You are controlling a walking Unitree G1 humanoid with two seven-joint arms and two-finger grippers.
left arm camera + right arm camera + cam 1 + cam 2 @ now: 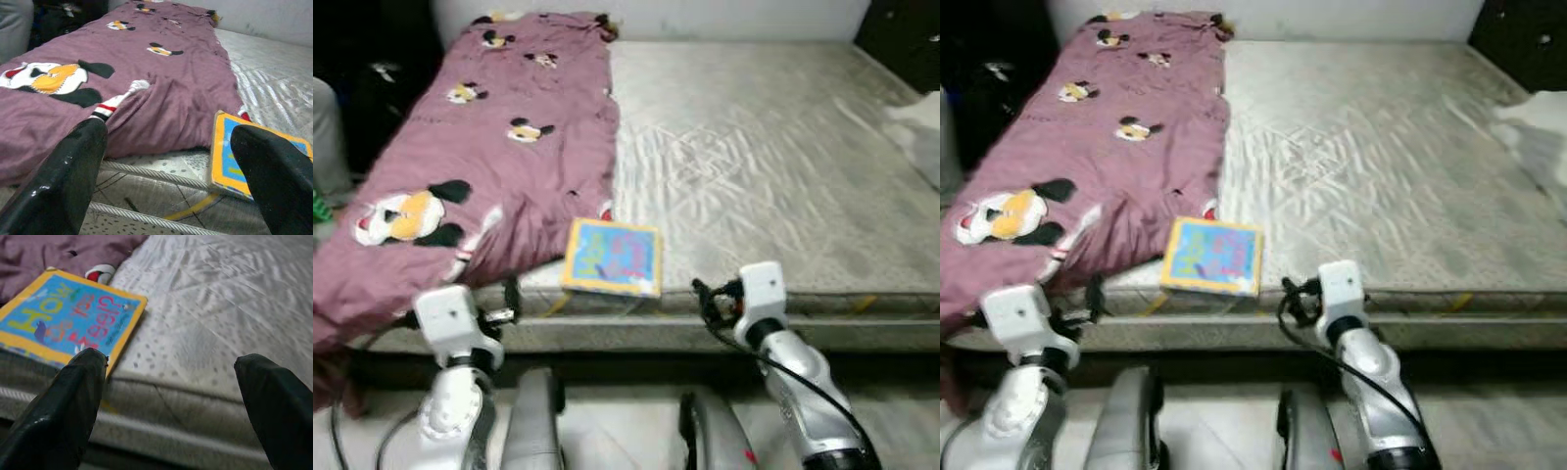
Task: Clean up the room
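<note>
A picture book point(612, 258) with a yellow border and blue cover lies flat at the front edge of the grey mattress point(754, 166). A purple cartoon-mouse blanket point(480, 147) covers the mattress's left side, and its edge reaches the book's far corner. My left gripper point(511, 297) is open, low in front of the mattress edge, left of the book point(254, 156). My right gripper point(708, 299) is open too, just right of the book point(63, 320) at the mattress edge. Neither gripper holds anything.
Something white and soft point(915, 127) lies at the mattress's right edge. Dark furniture point(372, 88) stands beyond the blanket at the left. The blanket's near end hangs over the bed's left front corner point(333, 323). Pale floor point(626, 431) runs below the bed front.
</note>
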